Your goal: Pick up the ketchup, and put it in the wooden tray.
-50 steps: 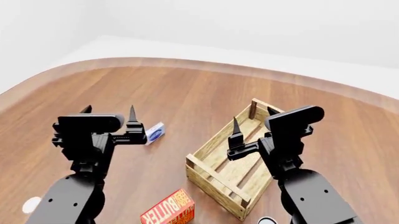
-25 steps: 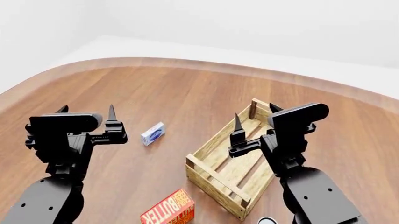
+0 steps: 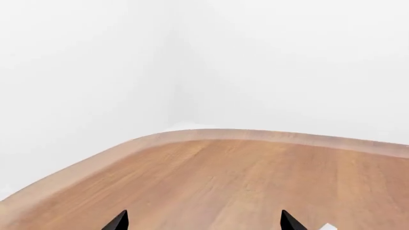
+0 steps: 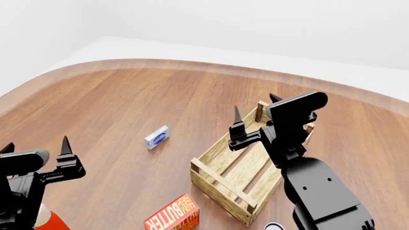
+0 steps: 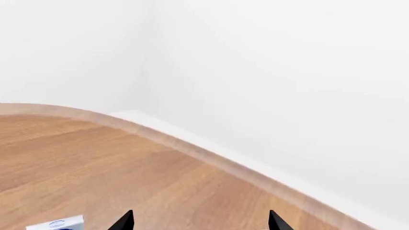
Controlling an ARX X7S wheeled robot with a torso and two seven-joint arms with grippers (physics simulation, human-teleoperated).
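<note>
Head cam: L gripper (image 4: 35, 146) sits low at the near-left corner of the wooden table (image 4: 160, 91), fingers spread apart, nothing between them. Ketchup (image 4: 50, 218) shows as an orange-red sliver at the bottom-left edge, just beside and partly behind the L arm; white cap partly visible, label not visible, can't tell if upright or lying. R gripper (image 4: 255, 106) hangs above the far end of the wooden tray (image 4: 221, 182), fingers parted, empty. Tray rests on the table right of centre, angled, slatted bottom visible, nothing seen inside. Small white-blue box (image 4: 157, 137) lies on the table between the two arms, well apart from the tray. Red butter box (image 4: 173, 214) lies near the bottom edge, just beside the tray's near corner. L wrist cam: both fingertips (image 3: 117, 222) at frame edge, wide apart, bare tabletop and white wall beyond. R wrist cam: fingertips (image 5: 123, 221) likewise apart; white-blue box partly in view at the edge.
</note>
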